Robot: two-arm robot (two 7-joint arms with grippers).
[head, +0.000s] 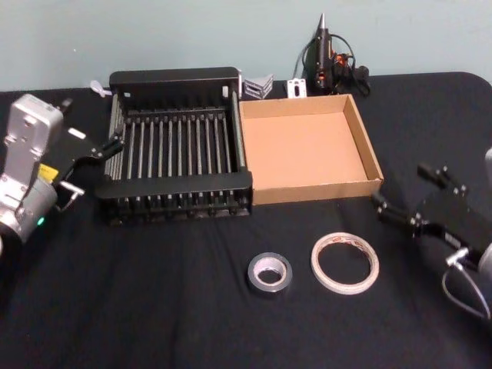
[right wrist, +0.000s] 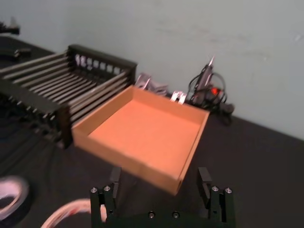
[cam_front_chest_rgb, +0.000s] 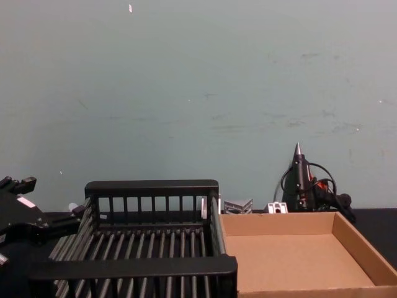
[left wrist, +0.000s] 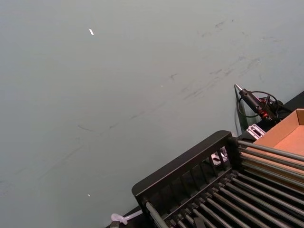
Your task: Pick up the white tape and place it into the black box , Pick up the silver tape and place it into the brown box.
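The silver tape lies flat on the black cloth in front of the boxes, with the white tape just to its right. Behind them stand the black box and, touching its right side, the brown box; I see nothing inside either one. My left gripper hovers open at the black box's left side, holding nothing. My right gripper is open and bare, right of the white tape and near the brown box's front right corner. The right wrist view shows its fingers apart, facing the brown box.
A black glue gun with cables and small metal brackets sit at the table's back edge, against a pale wall. Bare black cloth surrounds the two tapes.
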